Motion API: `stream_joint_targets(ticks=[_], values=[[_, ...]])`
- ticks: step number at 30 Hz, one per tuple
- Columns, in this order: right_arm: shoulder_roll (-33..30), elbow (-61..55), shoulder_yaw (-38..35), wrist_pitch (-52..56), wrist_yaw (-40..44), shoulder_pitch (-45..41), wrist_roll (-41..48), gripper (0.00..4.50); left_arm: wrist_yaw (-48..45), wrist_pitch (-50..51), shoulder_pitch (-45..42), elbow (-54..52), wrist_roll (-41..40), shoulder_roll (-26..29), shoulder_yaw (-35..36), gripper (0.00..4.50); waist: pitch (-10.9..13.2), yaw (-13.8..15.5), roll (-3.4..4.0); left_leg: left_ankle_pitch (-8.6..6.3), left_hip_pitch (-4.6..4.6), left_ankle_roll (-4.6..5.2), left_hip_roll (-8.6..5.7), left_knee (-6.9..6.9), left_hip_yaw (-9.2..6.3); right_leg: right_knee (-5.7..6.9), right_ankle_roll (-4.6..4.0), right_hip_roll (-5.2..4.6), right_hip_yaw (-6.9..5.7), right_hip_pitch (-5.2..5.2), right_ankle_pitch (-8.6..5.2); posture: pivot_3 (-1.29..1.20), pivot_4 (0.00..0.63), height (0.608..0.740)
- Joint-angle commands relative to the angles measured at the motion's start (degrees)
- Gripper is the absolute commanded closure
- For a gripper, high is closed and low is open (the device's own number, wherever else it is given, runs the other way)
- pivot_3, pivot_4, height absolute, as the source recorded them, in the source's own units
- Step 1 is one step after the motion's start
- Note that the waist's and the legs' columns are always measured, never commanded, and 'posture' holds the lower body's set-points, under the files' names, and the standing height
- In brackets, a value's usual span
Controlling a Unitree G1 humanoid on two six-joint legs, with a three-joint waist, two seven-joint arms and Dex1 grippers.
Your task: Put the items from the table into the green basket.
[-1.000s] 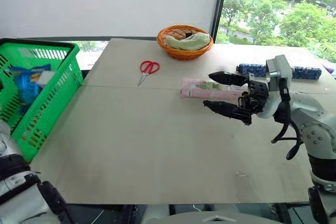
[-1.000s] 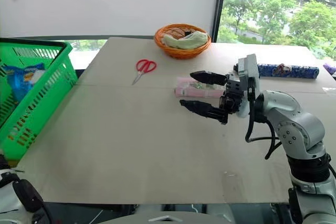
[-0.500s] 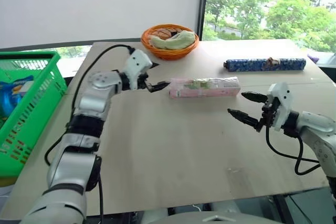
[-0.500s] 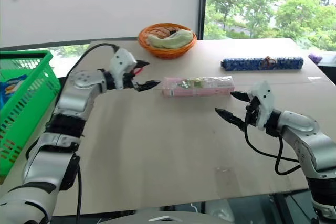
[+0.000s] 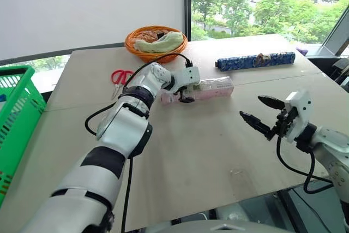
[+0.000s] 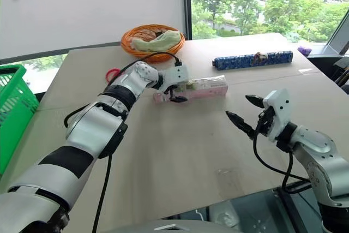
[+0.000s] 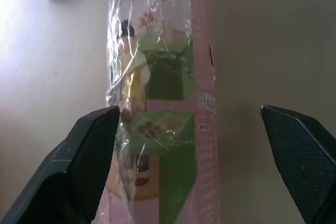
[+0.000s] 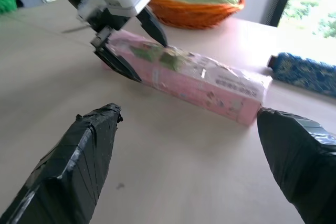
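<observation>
Bright daylight pours in from the window [image 5: 262, 4] past the table's [image 5: 218, 156] far edge, shadows stay soft, trees outside look a bit washed out, and both wrist shots go blurry up close.

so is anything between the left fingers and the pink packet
Nothing visible. The left gripper is open with its fingers on either side of one end of the pink packet, which lies flat on the table.

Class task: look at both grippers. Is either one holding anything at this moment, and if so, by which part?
Nothing is held. The left gripper stands open, its fingers astride the near end of the pink packet without closing on it. The right gripper is open over bare table.
</observation>
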Motion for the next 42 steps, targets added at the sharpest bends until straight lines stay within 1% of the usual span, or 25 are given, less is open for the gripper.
stream_joint_targets(ticks=[1, 7, 8, 10, 15, 17, 18, 21, 23, 26, 28, 30, 32, 34, 36, 38, 39, 40, 41, 42], values=[[-1.0, -1.4, -1.6, 1.4, -2.9, -0.2, -1.9, 0.00, 2.5, 2.2, -1.9, 0.6, 2.2, -1.2, 0.4, 0.06, 0.0, -0.6, 0.02, 0.00, 0.02, 0.00, 0.00, 0.00, 0.00, 0.01, 0.00, -0.01, 0.00, 0.01, 0.00, -0.46, 0.000, 0.740], [-0.9, -1.8, -1.2, 2.0, -3.2, -0.6, -2.1, 0.00, 5.0, 3.8, -1.6, 0.8, 3.1, -2.5, 2.7, 0.06, 0.0, -2.0, 0.03, 0.00, 0.05, -0.01, -0.01, 0.00, -0.01, 0.01, 0.01, -0.08, -0.01, 0.04, 0.00, -0.46, 0.000, 0.740], [-0.9, -1.8, -1.0, 2.1, -3.2, -0.7, -2.2, 0.00, 5.4, 3.9, -1.5, 0.8, 3.3, -2.5, 3.0, 0.29, 0.0, -2.2, 0.03, 0.00, 0.05, -0.01, -0.01, 0.00, -0.01, 0.01, 0.01, -0.09, -0.03, 0.04, 0.00, -0.46, 0.000, 0.740], [-0.9, -1.9, -0.8, 2.3, -3.3, -0.9, -2.3, 0.00, 5.6, 3.7, -1.3, 0.7, 3.6, -2.5, 3.5, 0.87, 0.0, -2.6, 0.03, 0.00, 0.05, -0.01, -0.01, 0.00, -0.02, 0.01, 0.01, -0.10, -0.03, 0.05, 0.00, -0.46, 0.000, 0.740], [-0.8, -2.0, -0.5, 2.5, -3.0, -1.4, -2.2, 0.00, 5.3, 3.0, -0.5, 0.7, 4.1, -1.9, 4.4, 3.40, 0.0, -3.0, 0.03, 0.00, 0.08, -0.01, -0.02, 0.00, -0.02, 0.01, 0.02, -0.12, -0.05, 0.10, 0.00, -0.44, 0.000, 0.740], [-0.8, -1.9, -0.1, 2.6, -2.9, -1.8, -2.4, 0.00, 5.3, 3.0, -0.4, 0.7, 4.1, -1.6, 5.1, 4.25, 0.0, -3.0, 0.03, 0.00, 0.09, -0.01, -0.02, 0.00, -0.02, 0.02, 0.03, -0.12, -0.05, 0.10, 0.01, -0.43, 0.000, 0.740], [-0.9, -1.8, 0.0, 2.7, -2.7, -2.1, -2.3, 0.00, 5.6, 3.0, -0.3, 0.6, 3.9, -1.4, 5.6, 4.44, 0.0, -3.0, 0.04, 0.00, 0.10, -0.01, -0.02, 0.01, -0.03, 0.02, 0.03, -0.13, -0.05, 0.11, 0.01, -0.43, 0.000, 0.740], [-0.9, -1.5, 0.2, 2.8, -2.5, -2.7, -2.2, 0.00, 4.9, 3.6, 0.0, 0.5, 2.4, -1.2, 8.0, 4.44, 0.0, -3.1, 0.05, 0.00, 0.11, -0.01, -0.02, 0.01, -0.02, 0.04, 0.04, -0.13, -0.05, 0.10, 0.01, -0.42, 0.000, 0.740], [-1.0, -1.4, 0.5, 2.7, -2.3, -3.2, -2.4, 0.00, 6.0, 2.8, -0.2, 0.3, 2.5, -0.6, 8.8, 4.44, 0.0, -3.0, 0.06, 0.00, 0.10, -0.01, -0.02, 0.01, -0.03, 0.04, 0.04, -0.13, -0.05, 0.10, 0.01, -0.42, 0.000, 0.740], [-0.6, -2.2, 1.1, 1.7, -0.8, -4.8, -1.3, 0.00, 7.9, 2.6, -1.8, -0.2, 0.5, 0.6, 11.9, 4.44, 0.0, -3.0, 0.06, 0.01, 0.09, -0.02, -0.02, 0.01, -0.02, 0.03, 0.04, -0.13, -0.04, 0.09, 0.01, -0.42, 0.000, 0.740], [0.2, -3.9, 1.1, 1.2, 1.7, -5.9, 2.1, 0.00, 10.3, 2.7, -3.5, -0.8, -0.7, 2.4, 14.1, 4.44, 0.1, -3.1, 0.08, 0.01, 0.09, -0.02, -0.02, 0.01, -0.02, 0.04, 0.04, -0.13, -0.04, 0.08, 0.02, -0.41, 0.000, 0.740], [0.5, -5.1, 1.8, 1.0, 4.0, -6.8, 4.6, 0.00, 13.4, 0.7, -4.5, -1.8, -3.0, 4.1, 17.2, 4.44, 0.1, -3.1, 0.09, 0.01, 0.09, -0.02, -0.02, 0.00, -0.03, 0.05, 0.04, -0.12, -0.05, 0.08, 0.02, -0.41, 0.000, 0.740], [1.0, -4.7, 4.4, 0.7, 4.6, -9.1, 3.9, 0.00, 15.1, 0.7, -4.7, -3.0, -7.4, 5.9, 22.1, 4.44, 0.2, -3.3, 0.08, 0.01, 0.08, -0.02, -0.02, -0.01, -0.03, 0.05, 0.04, -0.12, -0.04, 0.06, 0.02, -0.41, 0.000, 0.740], [2.1, -3.0, 7.2, 0.0, 4.3, -12.7, 2.0, 0.00, 17.7, -0.9, -3.7, -4.5, -8.5, 8.8, 23.9, 4.44, 0.2, -3.5, 0.08, 0.07, 0.07, -0.13, -0.02, 0.00, -0.03, 0.04, 0.05, -0.14, -0.05, 0.06, 0.02, -0.40, 0.000, 0.740], [4.9, -1.1, 8.9, -0.2, 4.6, -17.6, 3.3, 0.00, 22.4, -1.6, -1.4, -7.2, -9.1, 14.3, 25.7, 4.44, 0.2, -3.7, 0.09, 0.13, 0.09, -0.22, -0.04, 0.00, -0.03, 0.05, 0.07, -0.16, -0.04, 0.07, 0.04, -0.35, 0.000, 0.740], [7.2, 0.7, 9.8, -0.2, 4.8, -21.4, 4.1, 0.00, 27.6, -1.8, 1.6, -10.6, -7.0, 21.4, 25.6, 4.44, 0.2, -3.9, 0.10, 0.15, 0.11, -0.25, -0.04, -0.02, -0.03, 0.09, 0.07, -0.15, -0.03, 0.07, 0.04, -0.30, 0.000, 0.740], [8.4, 1.7, 10.4, -0.1, 5.4, -23.1, 4.8, 0.00, 30.2, -1.1, 3.8, -13.3, -7.4, 26.8, 27.8, 4.44, 0.2, -4.1, 0.11, 0.16, 0.13, -0.27, -0.04, -0.04, -0.04, 0.10, 0.06, -0.13, -0.03, 0.06, 0.04, -0.26, 0.000, 0.740], [9.1, 2.4, 10.7, 0.0, 6.3, -24.1, 5.6, 0.00, 32.6, -0.7, 5.6, -15.7, -8.2, 30.9, 30.0, 4.44, 0.2, -4.7, 0.14, 0.16, 0.15, -0.27, -0.04, -0.06, -0.03, 0.10, 0.06, -0.11, 0.02, 0.04, 0.04, -0.24, 0.000, 0.740], [9.7, 3.1, 10.8, 0.4, 7.8, -24.9, 7.1, 0.00, 35.0, 0.0, 7.3, -18.4, -9.7, 33.9, 32.5, 4.44, 0.2, -4.8, 0.12, 0.17, 0.18, -0.28, -0.04, -0.10, -0.03, 0.16, 0.05, 0.00, 0.24, -0.03, 0.04, -0.21, 0.000, 0.740], [10.8, 3.8, 10.5, 0.2, 9.3, -25.8, 9.0, 0.00, 36.2, 1.2, 8.8, -20.7, -12.2, 36.0, 35.9, 4.44, 0.3, -4.3, -0.06, 0.17, 0.16, -0.28, -0.04, -0.11, -0.04, 0.20, 0.04, 0.14, 0.46, -0.14, 0.05, -0.17, 0.000, 0.740]])
